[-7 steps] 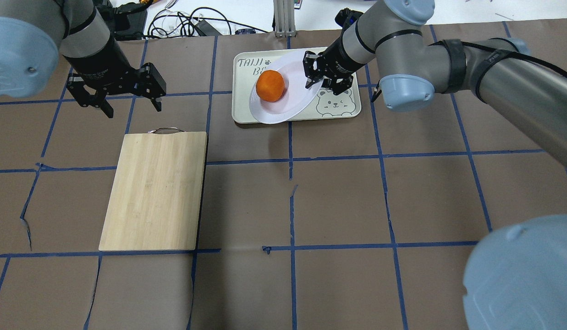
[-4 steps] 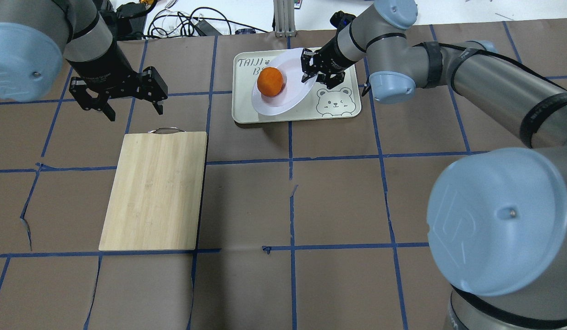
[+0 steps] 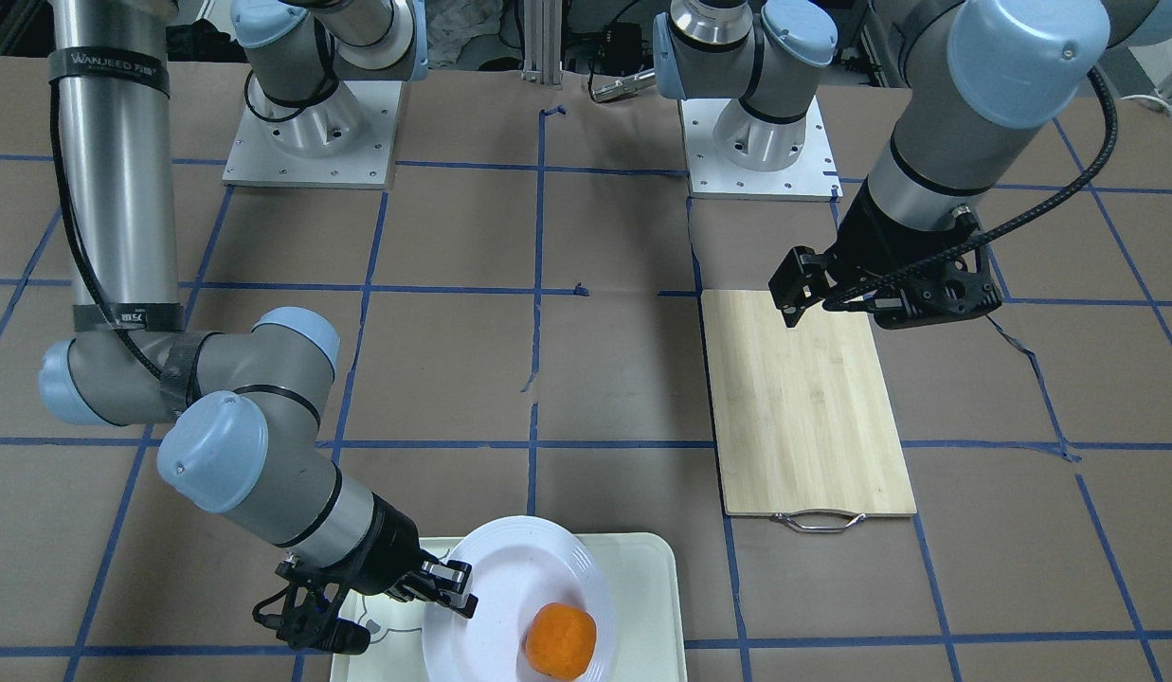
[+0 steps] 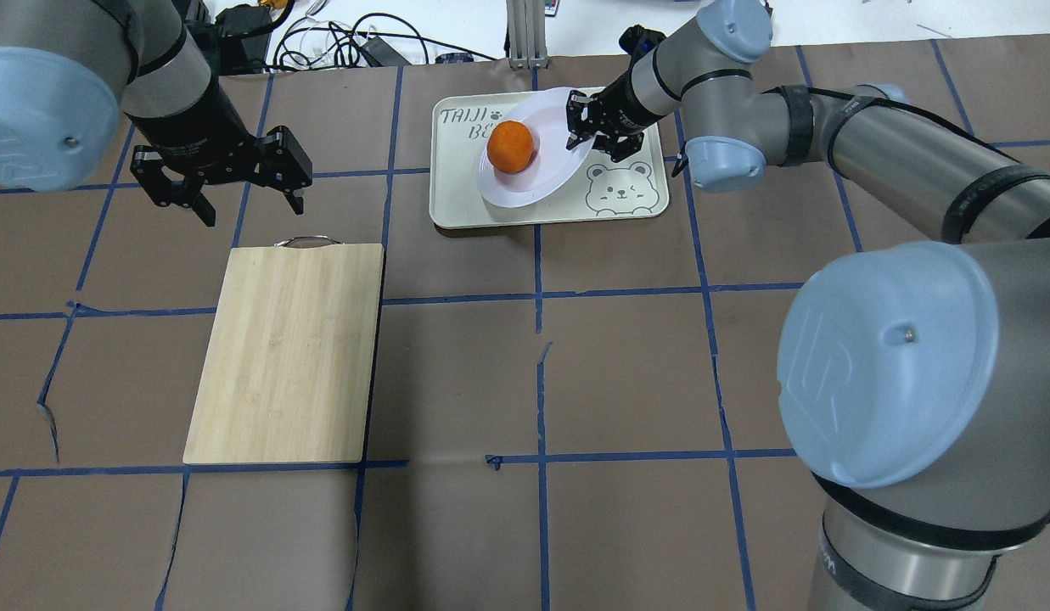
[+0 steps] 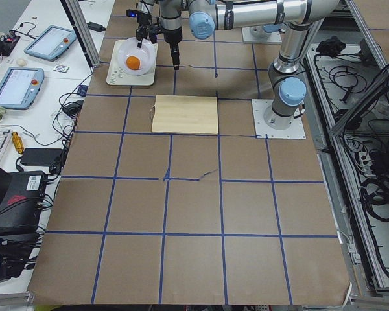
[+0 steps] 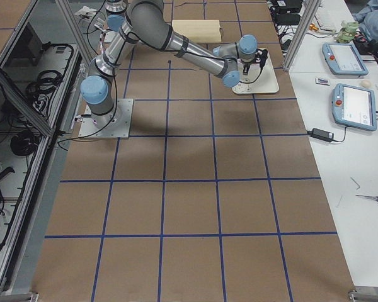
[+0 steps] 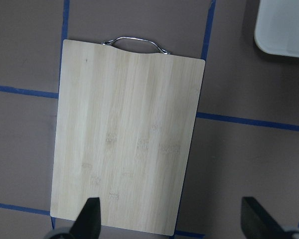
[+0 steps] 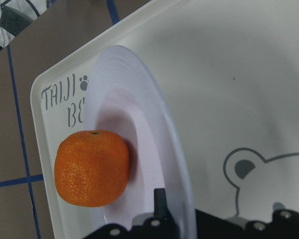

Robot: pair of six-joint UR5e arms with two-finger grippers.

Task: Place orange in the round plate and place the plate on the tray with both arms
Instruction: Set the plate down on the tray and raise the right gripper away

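The orange [image 4: 512, 147] [image 3: 560, 641] [image 8: 92, 168] lies in the white round plate [image 4: 541, 174] [image 3: 510, 578] [image 8: 139, 124]. The plate is tilted over the cream tray [image 4: 635, 199] [image 3: 642, 606] [image 8: 229, 74], beside the bear face. My right gripper [image 4: 586, 136] [image 3: 458, 592] is shut on the plate's rim, on the side away from the orange. I cannot tell whether the plate's low edge touches the tray. Far to the left, my left gripper [image 4: 249, 206] [image 3: 870, 308] [image 7: 172, 219] hangs open and empty above the table, near the cutting board's handle end.
A bamboo cutting board [image 4: 287, 352] [image 3: 808, 407] [image 7: 124, 139] with a metal handle lies left of the table's centre. Cables [image 4: 338, 42] lie past the table's far edge. The right arm's large elbow joint [image 4: 881, 365] blocks the lower right of the overhead view.
My right gripper has carried the plate and orange a little farther back and lower over the tray. The left gripper has barely moved.
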